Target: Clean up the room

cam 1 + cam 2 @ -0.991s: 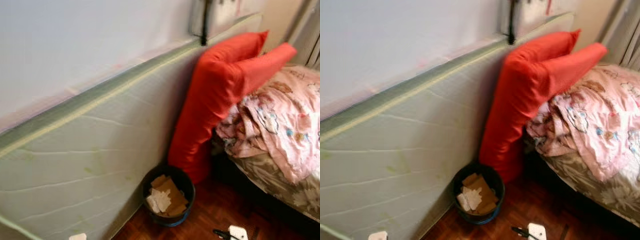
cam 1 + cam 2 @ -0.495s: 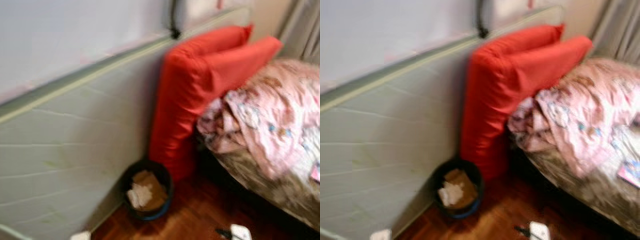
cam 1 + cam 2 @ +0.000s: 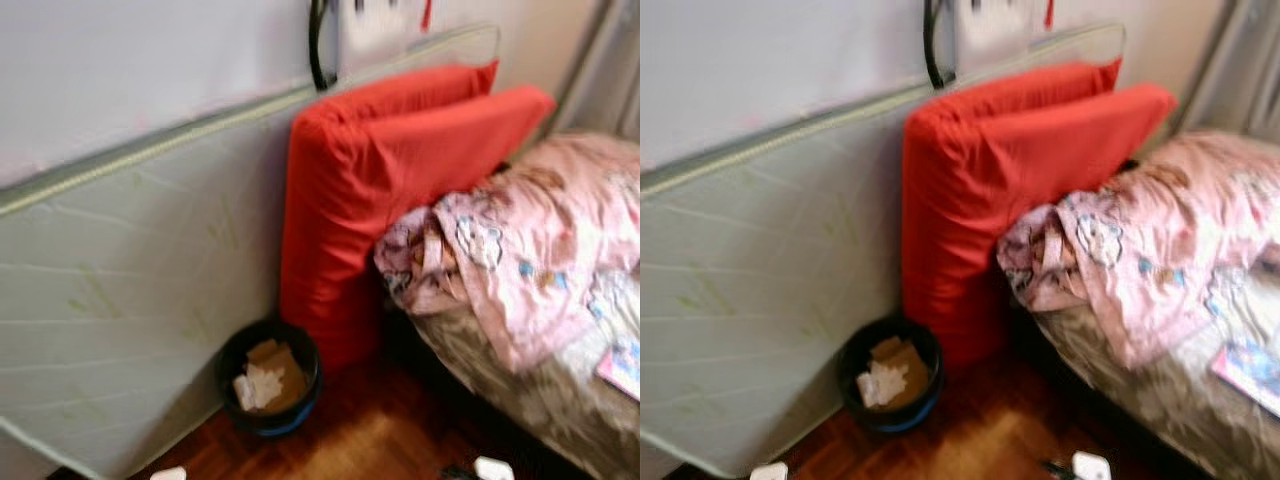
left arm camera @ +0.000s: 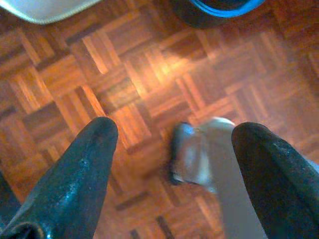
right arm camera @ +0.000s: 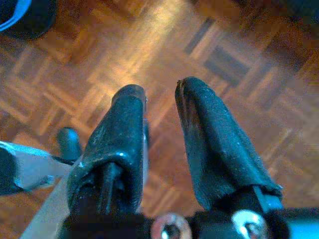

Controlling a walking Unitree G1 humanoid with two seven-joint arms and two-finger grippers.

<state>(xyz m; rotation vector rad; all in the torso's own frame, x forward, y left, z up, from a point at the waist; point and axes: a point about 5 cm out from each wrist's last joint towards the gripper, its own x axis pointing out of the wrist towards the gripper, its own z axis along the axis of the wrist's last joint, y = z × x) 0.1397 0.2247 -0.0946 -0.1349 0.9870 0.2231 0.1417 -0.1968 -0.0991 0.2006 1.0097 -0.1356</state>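
A mattress (image 3: pixel 130 300) leans on edge against the wall, seemingly stored out of the way, and one folded red cushion stands propped against it at the bed's head. A black wastebasket (image 3: pixel 268 377) holding paper scraps sits on the parquet floor (image 4: pixel 149 74) at about 7 o'clock. A crumpled pink blanket (image 3: pixel 520 260) sprawls over the bed at 3 o'clock. Both arms hang low, pointing floorward: the left gripper (image 4: pixel 174 164) is spread wide and empty; the right gripper (image 5: pixel 159 144) is nearly closed, holding nothing.
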